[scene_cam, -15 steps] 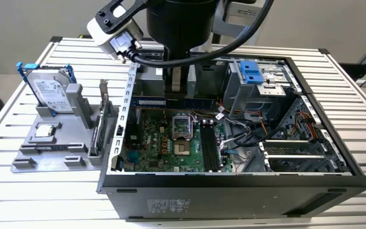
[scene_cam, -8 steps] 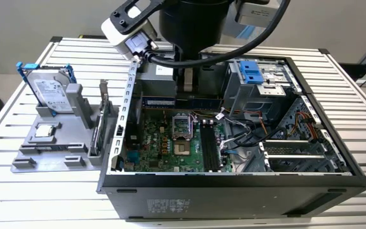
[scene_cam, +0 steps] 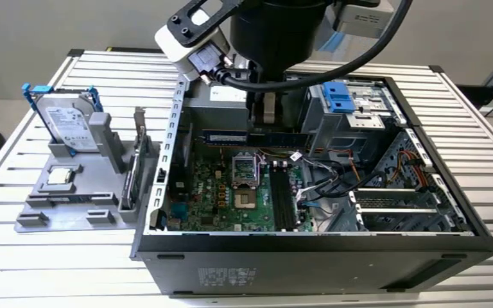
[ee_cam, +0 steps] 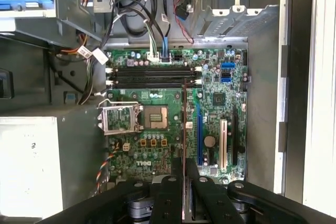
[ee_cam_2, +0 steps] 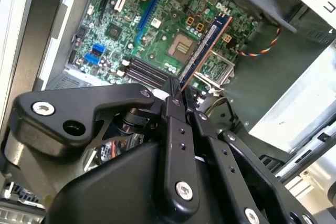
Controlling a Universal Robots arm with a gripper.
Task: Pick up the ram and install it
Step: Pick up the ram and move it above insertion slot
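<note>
Standing by the slatted metal bench (scene_cam: 24, 256), I begin at the exterior view's left. There a grey moulded fixture (scene_cam: 58, 206) props up a silver hard drive in a blue frame (scene_cam: 67, 122). Just beside it is a tall expansion card with a metal bracket (scene_cam: 141, 141), and nothing touches either of them. Next comes the open black computer case (scene_cam: 315, 263), lying on its side with the green motherboard (scene_cam: 216, 192) facing up. Over the far end of that board the arm's black two-fingered tool (scene_cam: 264, 122) reaches down into the case. It is pinched narrow on the ram (scene_cam: 285, 136), a long, thin dark circuit-board stick held about its middle, clear above the board and seated in nothing. In the second wrist view the fingers (ee_cam_2: 176, 124) clamp its flat faces, and the ram (ee_cam_2: 207, 45) runs away from them with its orange contact edge showing. The row of black memory slots (scene_cam: 281, 199) lies toward the near edge of the case from the tool, slightly to the exterior view's right. The slots run near-to-far, while the ram's long axis runs side to side. In the first wrist view the ram, seen edge-on (ee_cam: 184, 124), crosses the slots (ee_cam: 152, 75) at roughly a right angle. Farther right sits a blue plastic drive bracket (scene_cam: 343, 96).
</note>
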